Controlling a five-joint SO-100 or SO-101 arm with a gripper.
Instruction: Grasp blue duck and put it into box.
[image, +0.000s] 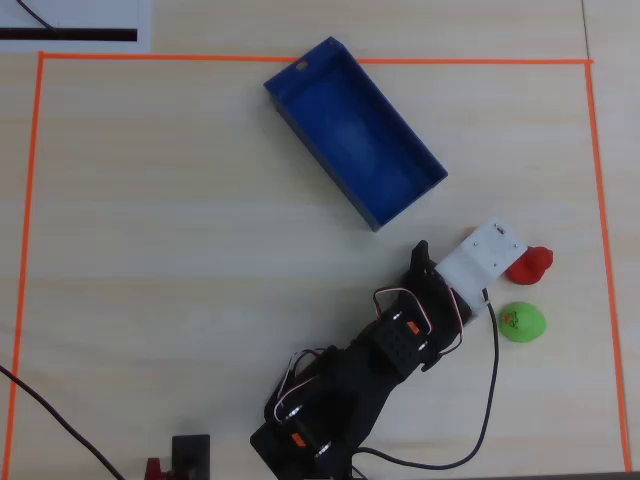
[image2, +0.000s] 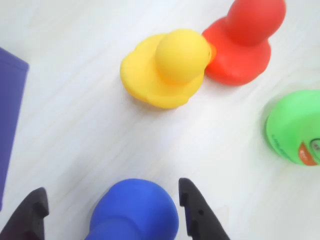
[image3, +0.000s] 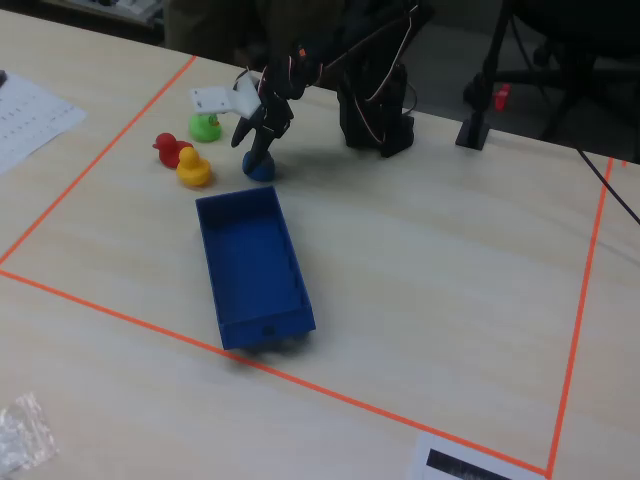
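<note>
The blue duck (image2: 135, 212) stands on the table between my open jaws in the wrist view. The right finger (image2: 194, 210) is close beside it and the left finger (image2: 32, 212) stands well apart. My gripper (image2: 112, 190) is open, low over the duck. In the fixed view the gripper (image3: 258, 140) hangs right over the blue duck (image3: 260, 168), just behind the open blue box (image3: 255, 265). In the overhead view the box (image: 355, 130) lies up and left of the gripper (image: 422, 260), and the arm hides the blue duck.
A yellow duck (image2: 165, 67) touches a red duck (image2: 242, 42), with a green duck (image2: 295, 127) to the right. All three sit beside the gripper in the fixed view (image3: 192, 168). Orange tape (image: 30, 200) frames the work area. A black post (image3: 478, 120) stands behind the arm base.
</note>
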